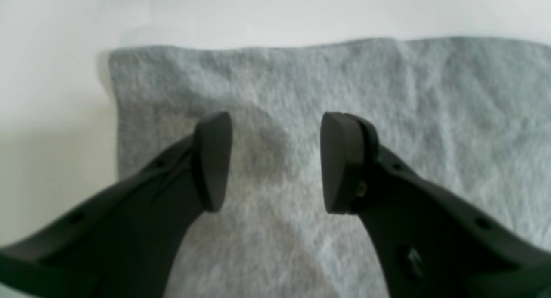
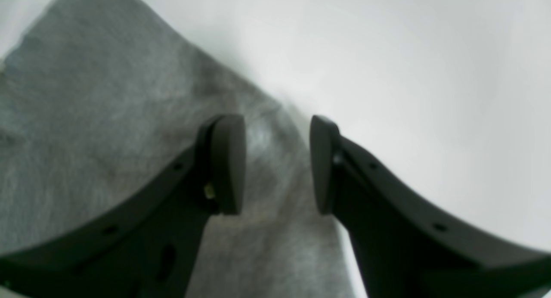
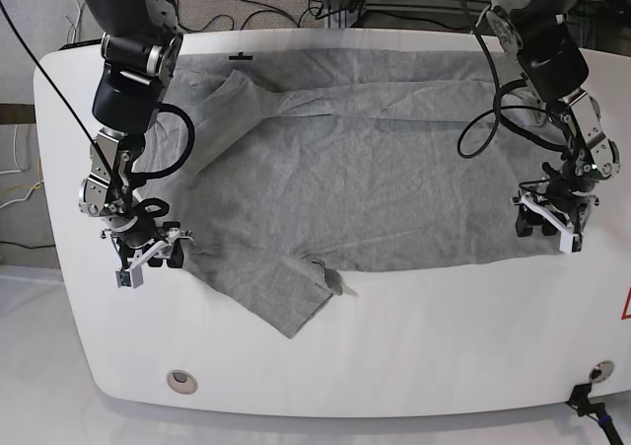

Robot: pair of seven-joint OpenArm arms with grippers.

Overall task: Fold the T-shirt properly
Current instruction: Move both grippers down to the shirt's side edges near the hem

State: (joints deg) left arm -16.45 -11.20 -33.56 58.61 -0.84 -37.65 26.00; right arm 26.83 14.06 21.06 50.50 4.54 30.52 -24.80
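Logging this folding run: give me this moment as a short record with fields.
garment: T-shirt, grey, spread out and wrinkled, not yet folded
surface: white table
sleeve: one sleeve points toward the table's near edge
left gripper: fingers open over the shirt's corner, holding nothing
right gripper: fingers open at the shirt's edge, holding nothing

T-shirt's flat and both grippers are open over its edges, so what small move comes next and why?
Probably lower both and pinch. The left gripper hangs open above the T-shirt near a corner, and the right gripper stands open astride its edge, with nothing held. The cloth needs gripping before any fold.
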